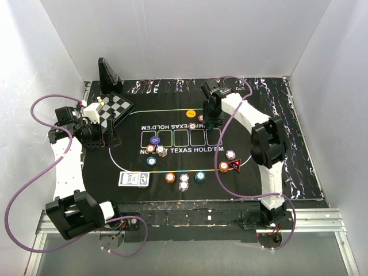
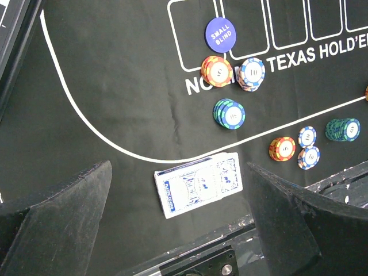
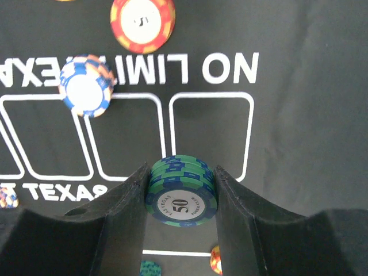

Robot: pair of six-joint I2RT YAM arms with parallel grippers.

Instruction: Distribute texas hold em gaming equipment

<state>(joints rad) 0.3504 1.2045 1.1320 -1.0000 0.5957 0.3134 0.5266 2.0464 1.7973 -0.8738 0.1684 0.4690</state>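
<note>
**Right gripper clamping a chip stack: setting it down cleanly**

Right gripper is filling the bottom of the right wrist frame. Its jaws are clamping both sides of a green-and-blue chip stack, with the top chip reading 50. The stack is sitting at frame centre, over the lower line of the printed card boxes on the black mat. Can't tell whether it is resting on the mat or hanging just above it.

My read: this stack is being placed at a seat. Doing that well means:
- Keeping the stack level. The jaws seem to be catching several chips at once, so any tilt is risking the bottom ones slipping out.
- Coming straight down and releasing only once the bottom chip is lying flat on the mat.
- Pulling straight up afterwards, so the fingers aren't dragging the top chip sideways.
- Staying clear of the blue-and-white stack at upper left and the orange chip at top centre.

Left gripper is hanging with jaws wide apart, holding nothing. It is off to the back left of the card deck, which is lying back-up at lower middle of the left wrist frame, just below the mat's white line.
</note>
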